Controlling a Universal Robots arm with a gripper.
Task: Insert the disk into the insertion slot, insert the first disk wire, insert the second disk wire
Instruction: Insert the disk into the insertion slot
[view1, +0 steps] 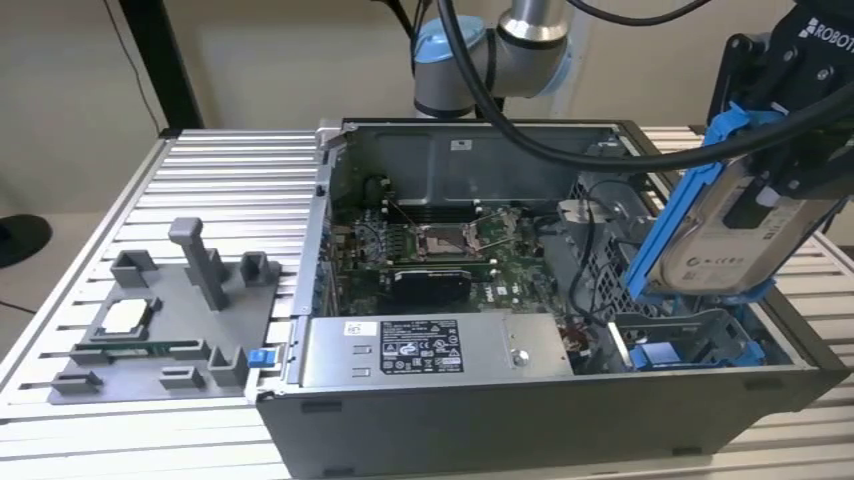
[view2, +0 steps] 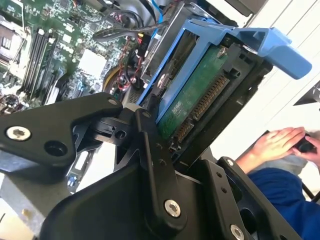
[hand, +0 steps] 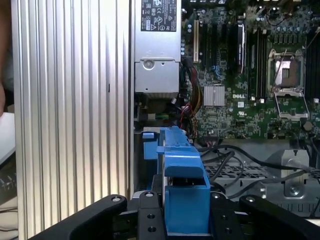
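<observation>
The jaws are clamping shut on the disk (view1: 727, 245), holding it tilted in the air above the open computer case (view1: 534, 430), which is sitting toward the tabletop's (view1: 227, 170) edge at the exterior view's right. The insertion slot (view1: 681, 352) is lying just beneath the disk, in the case's near corner beside the grey power-supply box (view1: 414, 350), with the disk not yet in it. In the second wrist view the disk's green circuit board (view2: 192, 97) is facing the camera, and a person's hand (view2: 275, 145) is resting beyond it
</observation>
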